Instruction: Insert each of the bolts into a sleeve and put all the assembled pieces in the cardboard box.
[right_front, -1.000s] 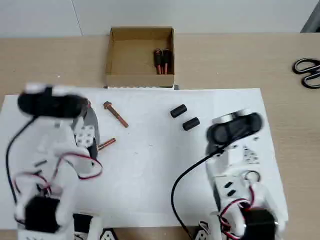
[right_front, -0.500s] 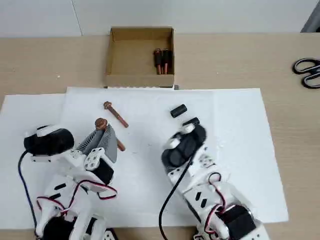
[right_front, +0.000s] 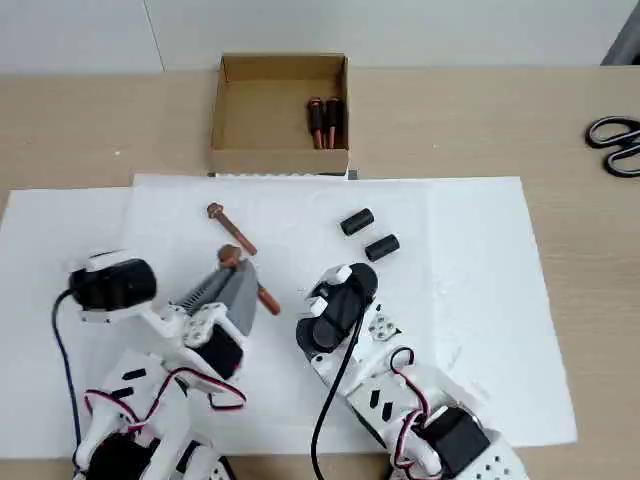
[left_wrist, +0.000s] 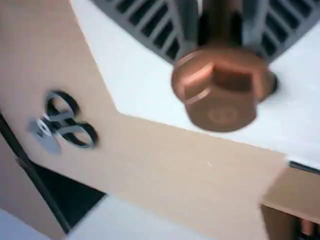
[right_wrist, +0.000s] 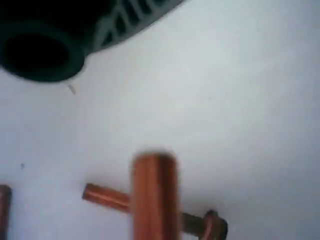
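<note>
Jaws of the left end effector (right_front: 240, 283) clamp a copper bolt (right_front: 262, 294) above the paper sheet (right_front: 480, 300) in the high view. The right end effector (right_front: 338, 298) sits just beside it, and I cannot tell its grip. A second bolt (right_front: 231, 229) and two sleeves (right_front: 357, 221) lie on the sheet. The cardboard box (right_front: 230, 110) stands near the worktop's (right_front: 480, 120) far edge.

Left wrist view: the bolt (left_wrist: 220, 87) shows head-on between the jaws.

Right wrist view: the bolt (right_wrist: 154, 195) crosses in front of the second bolt (right_wrist: 102, 196).

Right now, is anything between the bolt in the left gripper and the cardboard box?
Only the loose bolt, lying flat on the paper between the held bolt and the cardboard box; nothing taller.
</note>
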